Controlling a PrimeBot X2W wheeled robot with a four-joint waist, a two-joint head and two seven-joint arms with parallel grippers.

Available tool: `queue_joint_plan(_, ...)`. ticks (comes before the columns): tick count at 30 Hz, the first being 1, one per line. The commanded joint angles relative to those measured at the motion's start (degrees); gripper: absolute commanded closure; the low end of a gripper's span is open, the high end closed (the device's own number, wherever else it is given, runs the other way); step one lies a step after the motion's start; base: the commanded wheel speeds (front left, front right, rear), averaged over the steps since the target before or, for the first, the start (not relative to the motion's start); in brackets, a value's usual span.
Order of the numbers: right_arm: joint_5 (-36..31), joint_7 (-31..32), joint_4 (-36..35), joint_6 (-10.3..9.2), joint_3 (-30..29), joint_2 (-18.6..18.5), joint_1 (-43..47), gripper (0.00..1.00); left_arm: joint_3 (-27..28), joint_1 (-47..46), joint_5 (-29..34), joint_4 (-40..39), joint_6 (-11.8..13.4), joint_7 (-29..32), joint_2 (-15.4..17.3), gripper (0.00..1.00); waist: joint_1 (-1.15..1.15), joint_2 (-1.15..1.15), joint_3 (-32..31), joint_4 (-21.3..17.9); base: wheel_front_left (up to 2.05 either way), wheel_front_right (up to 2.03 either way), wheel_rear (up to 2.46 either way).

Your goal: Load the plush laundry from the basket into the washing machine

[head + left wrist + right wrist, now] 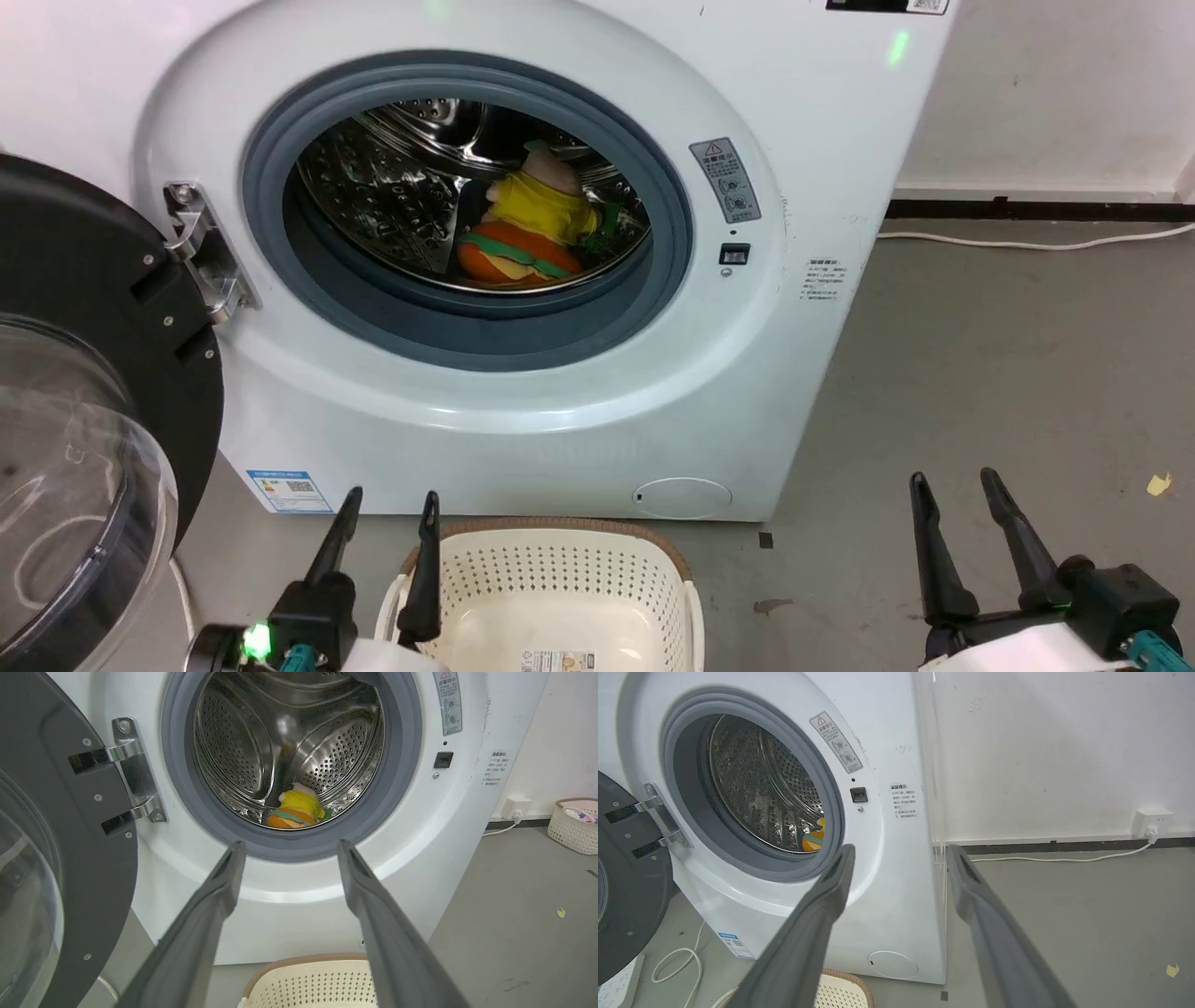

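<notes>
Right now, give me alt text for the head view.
The plush lies in the washer drum, door swung open at left. The basket sits on the floor before it, left gripper and right gripper open at either side.

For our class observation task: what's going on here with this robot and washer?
The plush laundry already lies in the drum of the washing machine, whose door stands open. The basket in front of it has just a sticker on its visible bottom. The left gripper and right gripper are both open, holding nothing.
</notes>
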Motion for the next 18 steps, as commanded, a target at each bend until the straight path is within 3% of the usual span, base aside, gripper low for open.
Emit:
queue_joint_plan(1,0.38,-0.26,0.1,-0.04,0.18,-0.09,0.82,0.0,-0.03,0.56,0.16,0.48,-0.22,-0.25,-0.05,0.0,0.0,0.0,-0.13,-0.15,0.0,0.0,0.0)
queue_joint_plan(10,2.15,-0.26,0.08,-0.04,0.24,-0.09,0.89,0.0,0.46,0.58,-0.05,1.69,-0.32,-0.25,-0.99,0.0,0.0,0.0,0.05,-0.18,0.0,0.0,0.0)
queue_joint_plan(11,1.99,0.02,0.04,0.0,0.21,0.0,-0.02,1.0,0.4,0.2,-0.16,1.58,-0.45,0.09,-0.84,1.0,0.01,0.0,0.01,-0.2,0.0,0.0,0.0)
queue_joint_plan(18,1.54,0.5,-0.09,0.0,0.17,0.0,-0.11,1.0,0.62,0.14,-0.02,1.32,-0.53,0.56,-0.92,1.0,0.01,0.0,-0.05,-0.14,0.0,0.0,0.0)
